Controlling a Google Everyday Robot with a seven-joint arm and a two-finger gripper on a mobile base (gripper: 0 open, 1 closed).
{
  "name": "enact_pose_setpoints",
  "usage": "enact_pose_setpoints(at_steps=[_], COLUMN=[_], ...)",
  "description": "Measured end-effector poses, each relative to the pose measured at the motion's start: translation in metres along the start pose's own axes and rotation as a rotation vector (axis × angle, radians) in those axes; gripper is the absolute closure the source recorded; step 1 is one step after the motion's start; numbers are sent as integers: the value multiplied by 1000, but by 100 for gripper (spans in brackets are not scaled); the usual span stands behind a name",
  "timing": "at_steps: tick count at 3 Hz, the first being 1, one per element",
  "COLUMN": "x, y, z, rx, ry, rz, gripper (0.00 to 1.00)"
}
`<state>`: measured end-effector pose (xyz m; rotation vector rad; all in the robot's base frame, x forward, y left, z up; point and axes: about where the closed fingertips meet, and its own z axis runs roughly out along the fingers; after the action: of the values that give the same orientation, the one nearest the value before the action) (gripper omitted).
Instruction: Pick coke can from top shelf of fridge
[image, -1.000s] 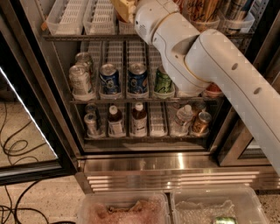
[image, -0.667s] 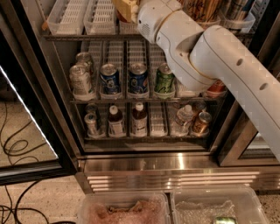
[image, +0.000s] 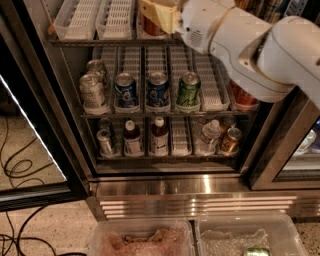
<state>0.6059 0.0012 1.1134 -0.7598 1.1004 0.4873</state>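
Note:
The fridge (image: 200, 187) stands open in front of me. My gripper (image: 156, 16) is at the top edge of the camera view, reaching into the top shelf (image: 100, 42) at its third lane. A red can, the coke can (image: 149, 28), shows just below and behind the gripper, mostly hidden by it. The white arm (image: 250, 45) runs off to the upper right.
The middle shelf holds silver cans (image: 92, 90), two blue cans (image: 125, 90), a green can (image: 189, 90) and a red can (image: 243, 97) half hidden by the arm. Bottles (image: 159, 135) stand below. Two clear bins (image: 140, 237) sit on the floor. The open door (image: 30, 100) is at left.
The arm has swung up and to the right, uncovering the green can and the right lanes of the middle shelf. The gripper stays at the top shelf.

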Motion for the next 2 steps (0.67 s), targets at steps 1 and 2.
enact_pose_setpoints(at_steps=[1, 2], x=[10, 21], y=[4, 10], z=[-33, -73], rx=[-30, -32], ry=[102, 183], rz=[-27, -65], gripper=[100, 100])
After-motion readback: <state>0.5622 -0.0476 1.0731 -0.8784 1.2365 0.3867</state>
